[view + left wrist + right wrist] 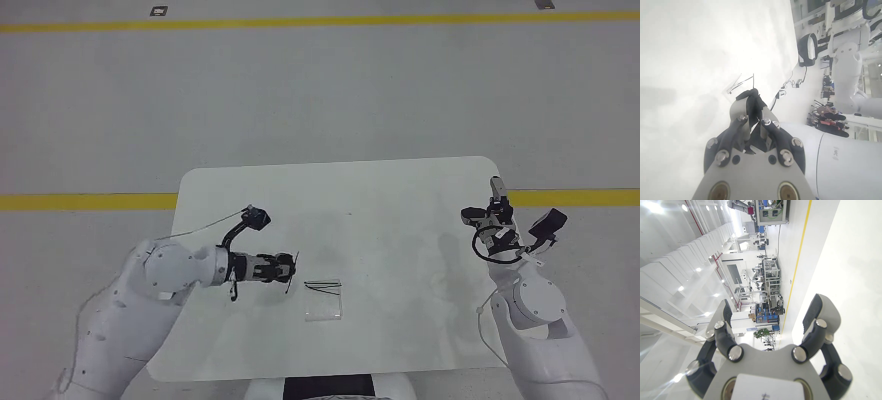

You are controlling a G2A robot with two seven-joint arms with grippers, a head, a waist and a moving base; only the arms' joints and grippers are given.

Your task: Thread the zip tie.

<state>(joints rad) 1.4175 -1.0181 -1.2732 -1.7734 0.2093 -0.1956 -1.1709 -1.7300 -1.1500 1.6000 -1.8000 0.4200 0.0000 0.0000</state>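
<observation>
Left gripper (753, 93) is pinched fully shut on one zip tie (753, 80) — the strap sticks straight out past the fingertips, so a free end is exposed for threading. Cannot tell which end is clamped, head or tail. Clear bag (322, 310) with the spare ties lies on the table (400, 200) just beyond the left tips, apart from the held tie. Right gripper (772, 308) is wide open with nothing in it, well away from the left one at the table edge — my read: out of the way until it takes the other end. Thin strap will likely flex; the short stick-out helps aiming.
</observation>
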